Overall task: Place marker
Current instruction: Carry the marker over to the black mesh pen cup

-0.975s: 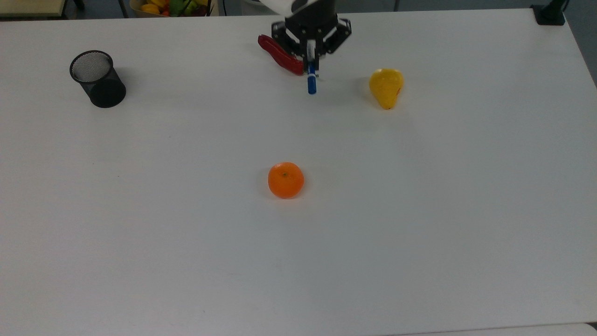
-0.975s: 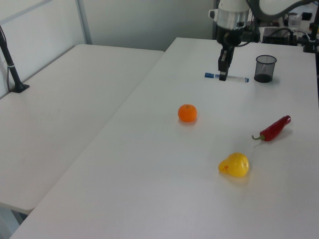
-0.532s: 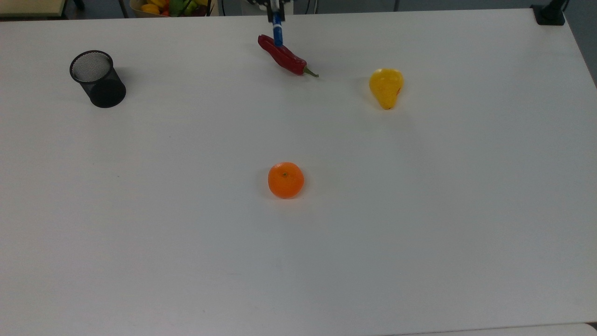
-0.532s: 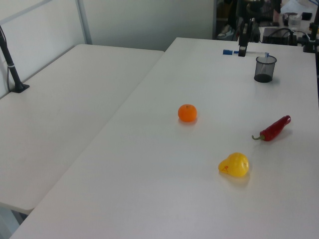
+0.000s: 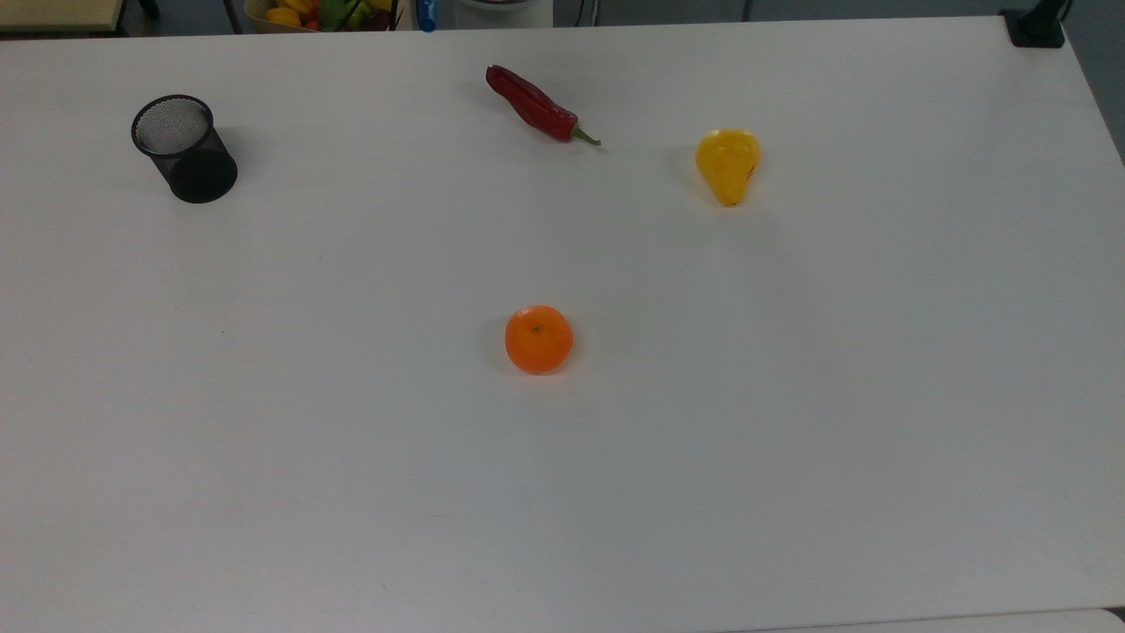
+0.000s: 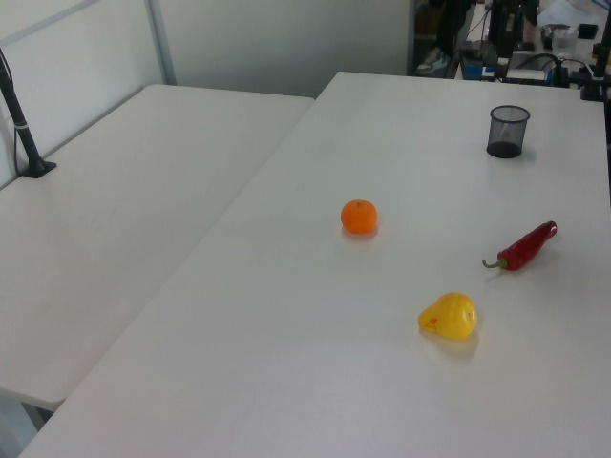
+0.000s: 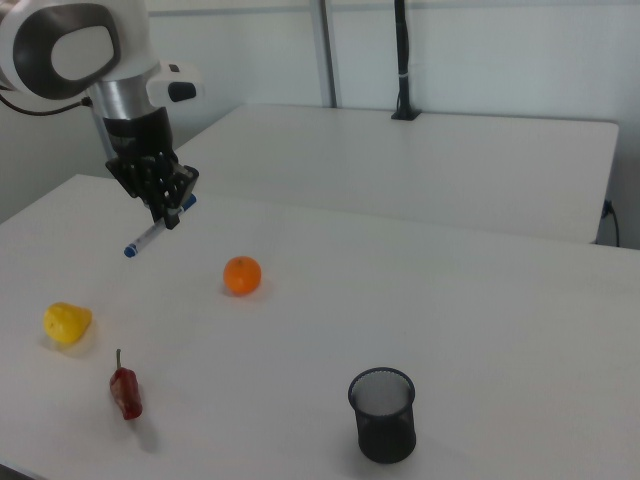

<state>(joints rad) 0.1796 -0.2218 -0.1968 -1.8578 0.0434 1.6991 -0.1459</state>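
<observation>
A second ago the arm was already high over the desk with the marker hanging from it; now it has lifted further up and away, so in the top view just a blue bit of the marker (image 5: 427,15) pokes in at the upper edge, up and to the top view's left of the chili. From the right view the arm stands tall above the white desk (image 7: 420,300), and the tool (image 7: 166,208) is pinching the marker (image 7: 155,231) near its upper end, the pen slanting down with its blue tip lowest, held high in the air. I take the black mesh cup (image 7: 382,414) as the landmark: in the right view the marker hangs far to the cup's upper left, well apart from it; the orange (image 7: 242,275) sits between them, nearer the marker; the yellow pear (image 7: 66,323) and the red chili (image 7: 125,391) lie far off to the cup's left. To my eye this is the carrying step, the pen lifted and not yet set down. The cup looks the likely home for it, so the next move would be to swing across over the cup's open mouth, bring the pen more upright, then lower and let go.
</observation>
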